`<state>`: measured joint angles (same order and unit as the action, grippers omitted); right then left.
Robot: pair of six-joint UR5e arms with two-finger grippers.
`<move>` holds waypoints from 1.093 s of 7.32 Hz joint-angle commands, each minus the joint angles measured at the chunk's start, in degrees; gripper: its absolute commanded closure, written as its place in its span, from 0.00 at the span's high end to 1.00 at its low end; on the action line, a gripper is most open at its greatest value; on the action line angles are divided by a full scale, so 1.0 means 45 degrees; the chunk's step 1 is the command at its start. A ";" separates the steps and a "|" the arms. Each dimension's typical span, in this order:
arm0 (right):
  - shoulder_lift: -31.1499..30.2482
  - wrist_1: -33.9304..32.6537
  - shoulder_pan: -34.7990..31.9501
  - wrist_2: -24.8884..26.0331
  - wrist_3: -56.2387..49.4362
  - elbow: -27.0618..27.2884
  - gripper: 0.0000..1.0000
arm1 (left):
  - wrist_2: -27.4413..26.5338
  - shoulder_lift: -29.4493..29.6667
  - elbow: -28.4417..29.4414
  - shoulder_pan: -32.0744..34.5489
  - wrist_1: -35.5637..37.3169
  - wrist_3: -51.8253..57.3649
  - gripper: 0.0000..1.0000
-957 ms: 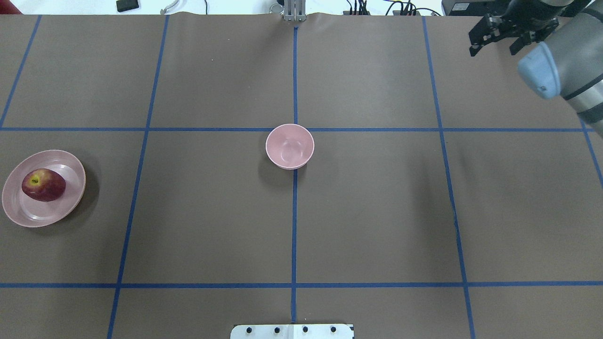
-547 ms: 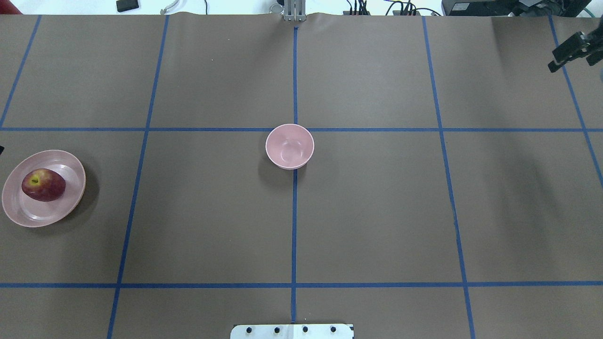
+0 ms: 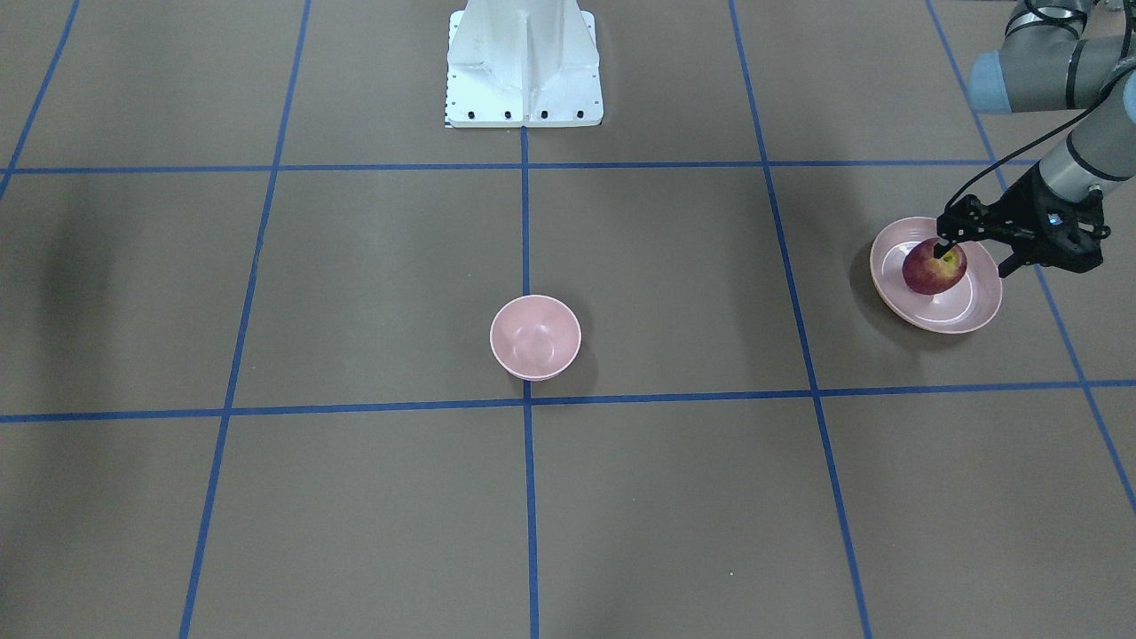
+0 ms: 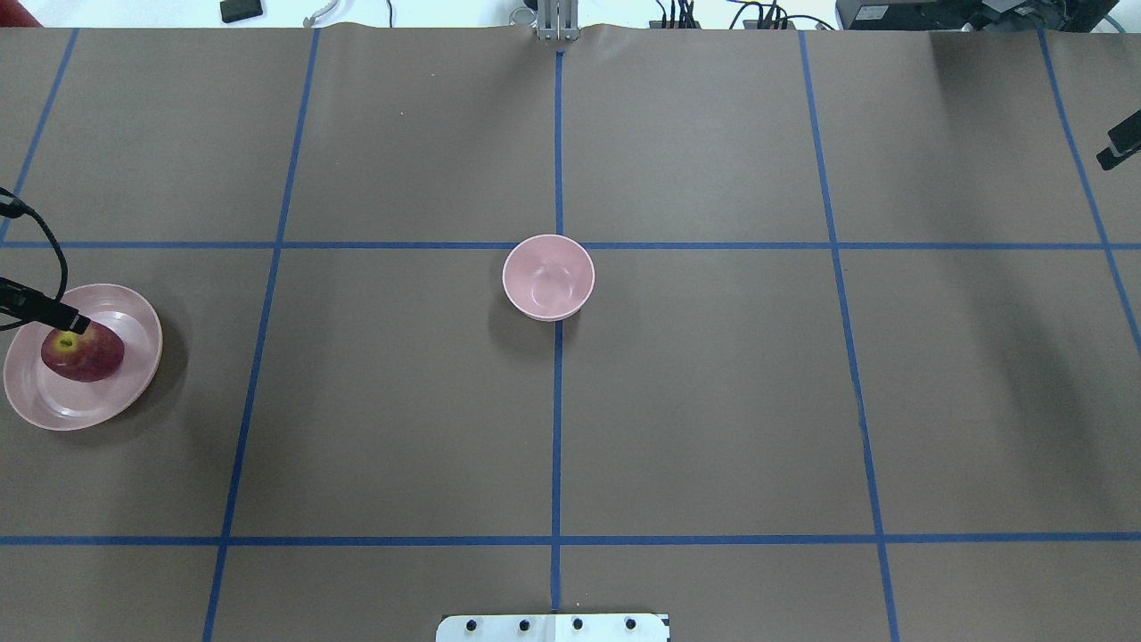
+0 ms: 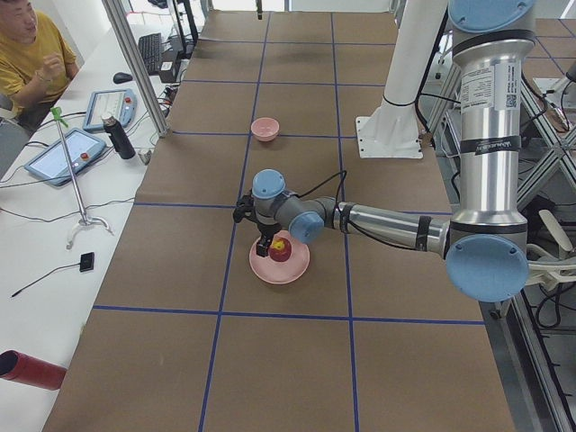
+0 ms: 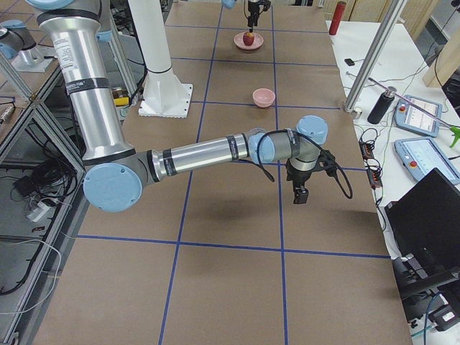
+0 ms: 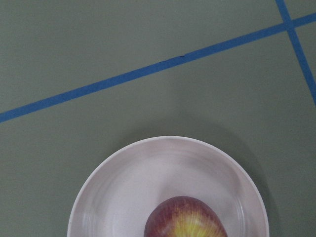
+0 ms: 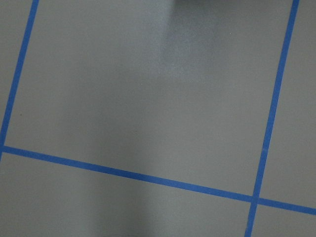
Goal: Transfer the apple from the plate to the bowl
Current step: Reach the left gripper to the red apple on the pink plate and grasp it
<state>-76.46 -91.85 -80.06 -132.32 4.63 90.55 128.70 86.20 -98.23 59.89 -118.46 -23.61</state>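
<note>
The dark-red apple [image 4: 82, 354] lies on the wide pink plate [image 4: 53, 406] at the table's far left. It also shows in the front view [image 3: 926, 271] and the left wrist view [image 7: 185, 219]. My left gripper [image 3: 975, 257] is open and hangs just above the apple, which sits under one finger rather than between the two. Only one fingertip [image 4: 71, 322] shows in the overhead view. The small deep pink bowl [image 4: 548, 276] stands empty at the table's centre. My right gripper [image 6: 298, 188] is far right over bare table. Only a sliver [image 4: 1121, 143] shows overhead, so I cannot tell its state.
Blue tape lines grid the brown table cover [image 4: 713, 401]. The robot's white base [image 3: 524, 62] stands at the near-middle edge. A person and tablets are beside the table's far side [image 5: 36, 54].
My left gripper has come in from the left edge and now hangs over the apple on the plate. My right arm has swung out toward the right edge. Apple, plate and bowl have not moved.
</note>
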 commanded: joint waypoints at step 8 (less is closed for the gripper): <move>-0.0041 0.0000 0.0017 0.0049 0.0104 -0.0025 1.00 | -0.0298 0.0260 0.1810 -0.1238 -0.1605 -0.0768 0.10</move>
<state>-76.64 -91.85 -80.02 -132.10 5.02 90.41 127.47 87.32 -90.63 54.39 -124.21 -26.90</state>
